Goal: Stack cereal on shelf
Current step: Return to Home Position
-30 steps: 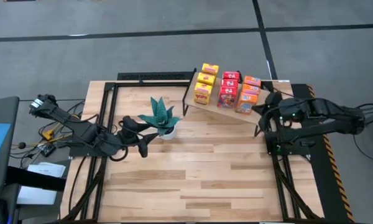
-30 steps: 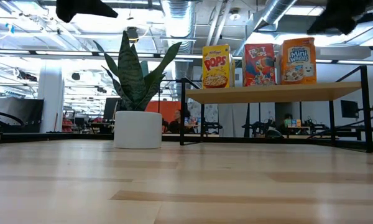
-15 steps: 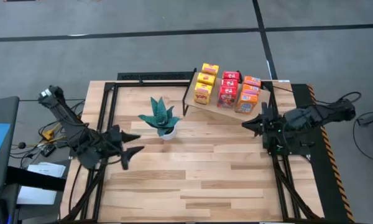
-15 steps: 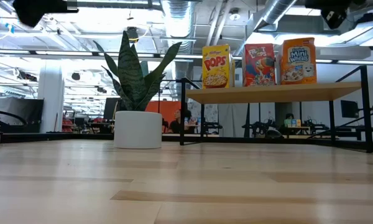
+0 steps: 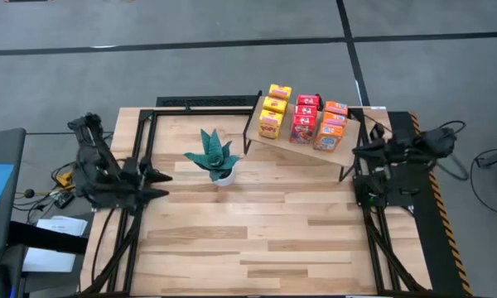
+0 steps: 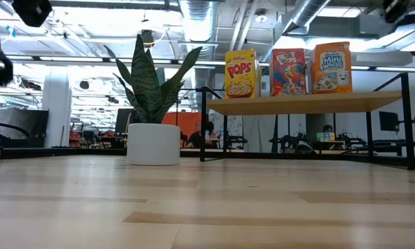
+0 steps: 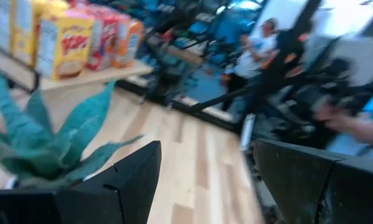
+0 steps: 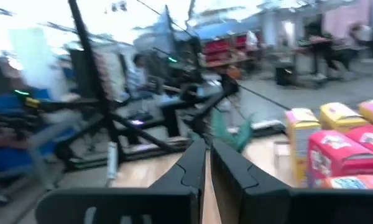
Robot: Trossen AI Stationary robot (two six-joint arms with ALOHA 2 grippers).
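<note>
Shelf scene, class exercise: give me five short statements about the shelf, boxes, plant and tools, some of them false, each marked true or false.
1. All nine cereal boxes stand on the shelf. True.
2. The red boxes sit at one end of the shelf. False: they stand between the yellow boxes and the orange boxes.
3. The plant stands on the shelf. False: it stands on the table, beside the shelf.
4. The left tool is open and empty. True.
5. The right tool grips an orange box. False: it holds nothing.
</note>
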